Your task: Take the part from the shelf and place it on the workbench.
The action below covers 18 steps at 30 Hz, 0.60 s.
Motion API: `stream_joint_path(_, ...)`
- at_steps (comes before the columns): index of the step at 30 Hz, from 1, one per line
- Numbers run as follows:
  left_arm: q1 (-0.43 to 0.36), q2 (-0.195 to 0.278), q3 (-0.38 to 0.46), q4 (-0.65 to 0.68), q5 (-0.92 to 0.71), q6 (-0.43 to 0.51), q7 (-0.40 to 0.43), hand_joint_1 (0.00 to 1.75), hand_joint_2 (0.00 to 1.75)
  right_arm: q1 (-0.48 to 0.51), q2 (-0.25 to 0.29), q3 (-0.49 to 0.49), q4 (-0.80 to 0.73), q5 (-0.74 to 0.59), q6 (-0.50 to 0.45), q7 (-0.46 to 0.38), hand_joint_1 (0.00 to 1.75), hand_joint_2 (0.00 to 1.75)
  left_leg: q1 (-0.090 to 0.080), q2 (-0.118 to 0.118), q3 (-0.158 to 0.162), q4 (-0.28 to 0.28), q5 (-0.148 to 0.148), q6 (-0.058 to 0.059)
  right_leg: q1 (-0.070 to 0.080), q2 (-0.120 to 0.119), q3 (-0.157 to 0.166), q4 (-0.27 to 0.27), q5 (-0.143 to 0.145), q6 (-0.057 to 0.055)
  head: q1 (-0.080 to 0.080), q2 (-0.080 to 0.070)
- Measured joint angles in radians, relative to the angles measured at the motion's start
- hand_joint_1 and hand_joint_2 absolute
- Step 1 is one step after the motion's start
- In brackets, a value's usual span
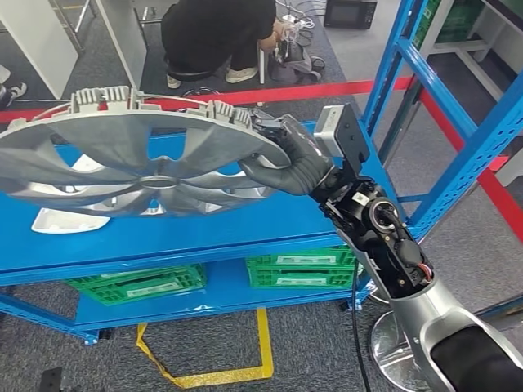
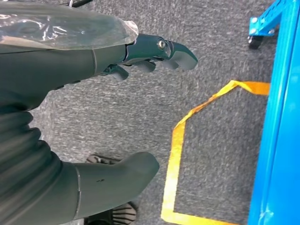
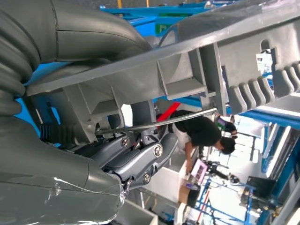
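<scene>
The right hand grips the rim of a grey plastic wheel cover, thumb on one face and darker fingers curled against the ribbed, clipped underside, beside a thin metal retaining wire. Beyond the fingers, a person in black bends among blue shelf beams.

Even indoor light is filling the head view, with soft glare sitting on the silver part toward 10 o'clock and a shadow lying under it on the blue shelf. The right wrist view is blowing out white at 4 o'clock. The near robot hand is looking soft, slightly blurred.
</scene>
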Motion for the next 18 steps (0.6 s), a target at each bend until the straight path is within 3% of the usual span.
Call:
stream_joint_path(2,0.002,0.001,-0.002,0.000,0.001,0.001,0.001,0.00,1.75,0.000,0.000,0.001,0.002,0.000,0.001,0.002,1.75,1.75,0.001,0.004,-0.006,0.015,-0.011,-0.010,-0.004,-0.005,0.003,-0.007,0.006,-0.011,-0.004,0.000)
stream_joint_path(3,0.001,0.002,-0.003,0.000,0.002,0.002,0.002,0.00,1.75,0.000,0.000,0.001,0.003,0.000,0.002,0.003,1.75,1.75,0.002,0.009,-0.021,0.047,-0.030,-0.016,-0.007,-0.008,0.006,-0.011,0.008,-0.017,-0.009,0.000)
stream_joint_path(6,0.001,0.003,-0.003,0.000,0.004,0.003,0.003,0.00,1.75,0.001,0.000,0.002,0.009,-0.002,0.002,0.004,1.75,1.75,0.005,0.023,-0.121,0.246,-0.118,-0.031,-0.008,-0.018,0.008,-0.015,0.009,-0.026,-0.029,0.000)
stream_joint_path(7,0.002,0.003,-0.004,0.000,0.004,0.003,0.003,0.00,1.75,0.002,0.000,0.002,0.011,-0.002,0.003,0.005,1.75,1.75,0.007,0.025,-0.148,0.295,-0.129,-0.034,-0.008,-0.020,0.008,-0.015,0.008,-0.026,-0.033,0.000)
stream_joint_path(8,0.003,0.003,-0.004,0.000,0.004,0.003,0.003,0.00,1.75,0.004,0.000,0.002,0.014,-0.002,0.003,0.005,1.75,1.75,0.009,0.027,-0.158,0.305,-0.121,-0.036,-0.008,-0.023,0.008,-0.015,0.007,-0.026,-0.036,0.000)
stream_joint_path(9,0.004,0.004,-0.004,0.000,0.004,0.003,0.003,0.00,1.75,0.005,0.000,0.002,0.016,-0.002,0.003,0.006,1.75,1.75,0.011,0.029,-0.145,0.272,-0.094,-0.037,-0.008,-0.025,0.009,-0.014,0.006,-0.024,-0.038,0.000)
stream_joint_path(11,0.004,0.006,-0.004,0.000,0.004,0.003,0.003,0.00,1.75,0.005,0.000,0.002,0.018,-0.002,0.003,0.006,1.75,1.75,0.013,0.041,-0.076,0.125,-0.024,-0.037,-0.008,-0.027,0.012,-0.012,0.001,-0.017,-0.040,0.000)
stream_joint_path(13,0.002,0.006,-0.004,0.000,0.004,0.003,0.003,0.00,1.75,0.005,0.000,0.001,0.019,-0.002,0.003,0.005,1.75,1.75,0.011,0.049,-0.027,0.024,0.009,-0.026,-0.003,-0.029,0.013,-0.008,-0.005,-0.006,-0.043,0.000)
stream_joint_path(16,0.002,0.005,-0.004,0.000,0.004,0.003,0.003,0.00,1.75,0.005,0.000,0.001,0.022,-0.002,0.004,0.005,1.75,1.75,0.007,0.042,-0.020,0.010,0.007,-0.003,-0.001,-0.034,0.015,-0.007,-0.013,0.009,-0.037,0.000)
stream_joint_path(18,0.001,0.005,-0.004,0.000,0.004,0.004,0.003,0.00,1.75,0.005,0.000,0.000,0.023,-0.002,0.004,0.005,1.75,1.75,0.009,0.037,-0.018,0.008,0.007,0.010,-0.004,-0.031,0.001,0.027,-0.041,0.018,-0.032,0.000)
